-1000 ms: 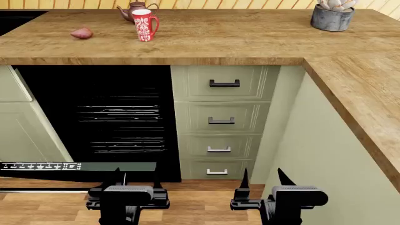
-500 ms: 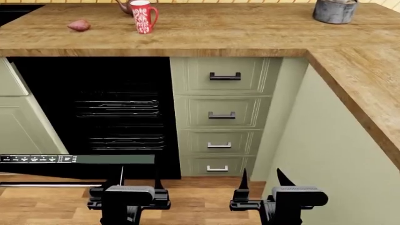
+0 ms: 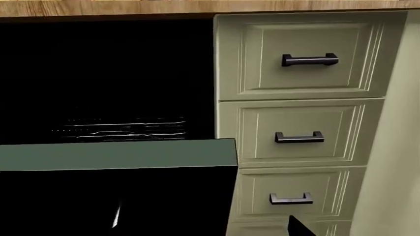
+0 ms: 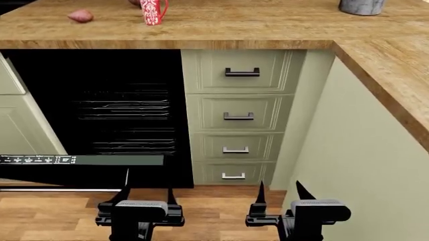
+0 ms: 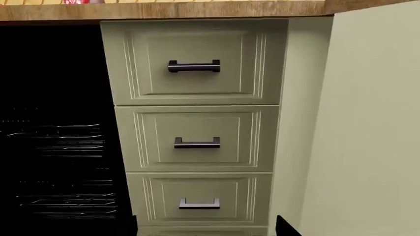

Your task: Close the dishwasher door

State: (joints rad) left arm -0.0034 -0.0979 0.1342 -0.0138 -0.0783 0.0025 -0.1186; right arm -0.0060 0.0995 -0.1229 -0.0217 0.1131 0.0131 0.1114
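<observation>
Dishwasher door (image 4: 87, 168) hanging open, lowered before the dark rack cavity, left of green drawers (image 4: 234, 113). Left gripper (image 4: 144, 193) just beneath its edge, fingers apart; right gripper (image 4: 282, 193) likewise spread, empty.

The wooden countertop (image 4: 268, 25) runs along the back wall and turns at the right into a second leg toward the robot. On its left part lies a small reddish sweet potato (image 4: 80, 15). Near it, further right, stands a red mug (image 4: 153, 11) with a white pattern, cut off by the frame's top edge. Well apart, at the far right, sits a grey pot (image 4: 362, 6).
</observation>
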